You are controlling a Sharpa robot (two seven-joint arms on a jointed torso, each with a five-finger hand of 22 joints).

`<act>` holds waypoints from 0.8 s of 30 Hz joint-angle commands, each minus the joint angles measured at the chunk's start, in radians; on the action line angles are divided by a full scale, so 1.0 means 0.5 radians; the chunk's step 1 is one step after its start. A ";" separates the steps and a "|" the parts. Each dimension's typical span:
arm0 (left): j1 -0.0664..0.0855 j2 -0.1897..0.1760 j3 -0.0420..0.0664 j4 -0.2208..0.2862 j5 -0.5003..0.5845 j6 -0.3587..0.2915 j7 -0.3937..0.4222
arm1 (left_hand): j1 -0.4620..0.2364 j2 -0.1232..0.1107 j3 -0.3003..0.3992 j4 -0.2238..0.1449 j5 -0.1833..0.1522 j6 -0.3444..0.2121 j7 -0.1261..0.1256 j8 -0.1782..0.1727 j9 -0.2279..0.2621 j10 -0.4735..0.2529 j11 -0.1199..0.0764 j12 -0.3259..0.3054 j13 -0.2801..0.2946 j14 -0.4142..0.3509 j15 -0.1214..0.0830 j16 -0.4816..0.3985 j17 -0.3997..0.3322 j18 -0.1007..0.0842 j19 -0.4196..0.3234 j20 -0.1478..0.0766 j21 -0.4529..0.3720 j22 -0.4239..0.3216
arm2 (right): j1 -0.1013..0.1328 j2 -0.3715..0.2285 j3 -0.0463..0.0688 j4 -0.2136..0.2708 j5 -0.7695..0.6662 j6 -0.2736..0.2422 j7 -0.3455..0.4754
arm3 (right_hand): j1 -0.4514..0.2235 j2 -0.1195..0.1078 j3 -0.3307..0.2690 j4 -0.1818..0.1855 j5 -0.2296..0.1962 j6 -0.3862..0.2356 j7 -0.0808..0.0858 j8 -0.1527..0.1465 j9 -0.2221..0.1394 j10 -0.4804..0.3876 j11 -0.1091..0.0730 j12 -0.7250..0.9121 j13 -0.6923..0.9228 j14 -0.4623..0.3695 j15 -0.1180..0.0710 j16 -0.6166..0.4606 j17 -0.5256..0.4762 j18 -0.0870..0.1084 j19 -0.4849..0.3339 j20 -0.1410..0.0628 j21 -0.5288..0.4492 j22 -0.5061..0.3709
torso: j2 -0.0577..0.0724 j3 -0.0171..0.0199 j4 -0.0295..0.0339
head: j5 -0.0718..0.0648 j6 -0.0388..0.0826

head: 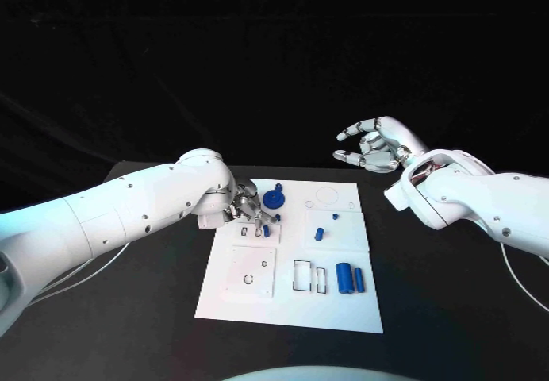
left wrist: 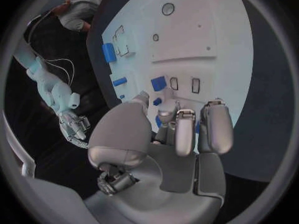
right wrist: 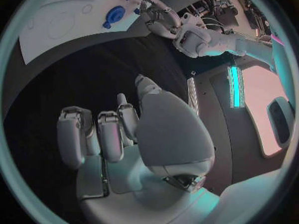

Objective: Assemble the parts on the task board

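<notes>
Two blue cylinders (head: 351, 279) lie near the task board's (head: 343, 311) front right corner, the board resting mid-desk (head: 149, 333). Left robot hand (head: 247, 205) hovers over the board's far left edge, fingers curled beside a small blue part (head: 266, 229); whether it grips anything, I cannot tell. Right robot hand (head: 374, 144) hangs nearly closed beyond the far right corner.

Black matte tabletop (head: 137, 317) fills the fwd area; its far edge meets a black draped cloth backdrop (head: 274, 71), creased. Right wrist view: vertical cyan light strip (right wrist: 234, 84) beside a pale pinkish panel (right wrist: 256, 109); dark equipment clutter (right wrist: 233, 7) nearby, details unclear. Overall ambient light low.
</notes>
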 commanded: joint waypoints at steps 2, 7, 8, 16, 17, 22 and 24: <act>-0.003 0.010 -0.001 0.001 0.018 0.065 -0.005 | 0.018 0.001 0.005 -0.007 0.010 -0.016 -0.001 0.010 0.003 -0.010 0.003 -0.003 0.001 0.184 -0.013 0.012 0.414 -0.028 0.000 0.007 0.011 0.001 | -0.001 0.002 0.000 -0.001 -0.006 0.023 -0.003 | -0.020 0.007 0.014 0.004 0.009 0.014 -0.004 0.012 -0.003 -0.012 -0.001 -0.015 0.018 0.122 -0.018 -0.014 0.193 0.036 0.017 -0.021 -0.015 0.327 | 0.000 0.0004 0.001 | -0.001 -0.003; -0.007 0.015 -0.002 0.000 0.020 0.076 -0.005 | 0.033 0.003 0.011 -0.008 0.011 -0.016 -0.002 0.014 0.008 -0.010 0.002 -0.002 0.002 0.184 -0.014 0.012 0.414 -0.028 0.000 0.008 0.013 0.003 | -0.001 0.004 0.000 -0.003 -0.006 0.024 -0.003 | -0.020 0.007 0.014 0.004 0.009 0.014 -0.004 0.012 -0.003 -0.012 -0.001 -0.015 0.018 0.122 -0.018 -0.014 0.193 0.036 0.017 -0.021 -0.015 0.327 | 0.000 0.0009 0.000 | -0.001 -0.005; -0.008 0.016 -0.002 -0.001 0.020 0.077 -0.005 | 0.033 0.003 0.011 -0.008 0.011 -0.016 -0.002 0.014 0.008 -0.010 0.002 -0.002 0.002 0.184 -0.014 0.012 0.414 -0.028 0.000 0.008 0.013 0.003 | -0.001 0.004 0.000 -0.003 -0.006 0.024 -0.003 | -0.020 0.007 0.014 0.004 0.009 0.014 -0.004 0.012 -0.003 -0.012 -0.001 -0.015 0.018 0.122 -0.018 -0.014 0.193 0.036 0.017 -0.021 -0.015 0.327 | 0.000 0.0009 0.000 | -0.001 -0.004; -0.013 0.023 -0.004 -0.004 0.021 0.079 -0.005 | 0.074 0.012 0.040 -0.008 0.012 -0.021 -0.002 0.019 0.018 -0.009 0.001 0.002 0.006 0.184 -0.014 0.013 0.416 -0.028 -0.003 0.008 0.017 0.009 | -0.002 0.006 0.000 -0.007 -0.006 0.025 -0.003 | -0.020 0.008 0.017 0.004 0.010 0.014 -0.004 0.013 -0.003 -0.011 -0.001 -0.014 0.019 0.122 -0.018 -0.015 0.192 0.037 0.016 -0.022 -0.017 0.326 | 0.001 0.0018 0.001 | 0.000 -0.005; -0.013 0.023 -0.004 -0.004 0.021 0.079 -0.005 | 0.078 0.012 0.043 -0.008 0.013 -0.021 -0.002 0.020 0.019 -0.010 0.001 0.002 0.005 0.183 -0.014 0.012 0.413 -0.028 -0.003 0.008 0.018 0.010 | -0.002 0.006 0.000 -0.007 -0.006 0.025 -0.003 | -0.020 0.008 0.017 0.004 0.010 0.014 -0.004 0.013 -0.003 -0.011 -0.001 -0.014 0.019 0.122 -0.018 -0.015 0.192 0.037 0.016 -0.022 -0.017 0.326 | 0.001 0.0025 0.000 | 0.000 -0.006; -0.014 0.023 -0.005 -0.004 0.021 0.084 -0.006 | 0.098 0.012 0.062 -0.009 0.014 -0.024 -0.002 0.020 0.023 -0.012 0.001 0.001 0.004 0.183 -0.014 0.012 0.413 -0.028 -0.004 0.008 0.019 0.011 | -0.002 0.007 0.000 -0.008 -0.006 0.027 -0.007 | -0.020 0.008 0.017 0.004 0.010 0.014 -0.004 0.013 -0.003 -0.011 -0.001 -0.014 0.019 0.122 -0.018 -0.015 0.192 0.037 0.016 -0.022 -0.017 0.326 | 0.001 0.0032 0.000 | 0.000 -0.008; -0.015 0.023 -0.005 -0.004 0.021 0.086 -0.006 | 0.106 0.012 0.071 -0.009 0.015 -0.025 -0.002 0.020 0.024 -0.012 0.001 0.001 0.004 0.183 -0.014 0.013 0.413 -0.028 -0.004 0.009 0.021 0.015 | -0.003 0.007 -0.001 -0.008 -0.006 0.027 -0.008 | -0.020 0.008 0.017 0.004 0.010 0.014 -0.004 0.013 -0.003 -0.011 -0.001 -0.014 0.019 0.122 -0.018 -0.015 0.192 0.037 0.016 -0.022 -0.017 0.326 | 0.001 0.0028 0.000 | -0.001 -0.009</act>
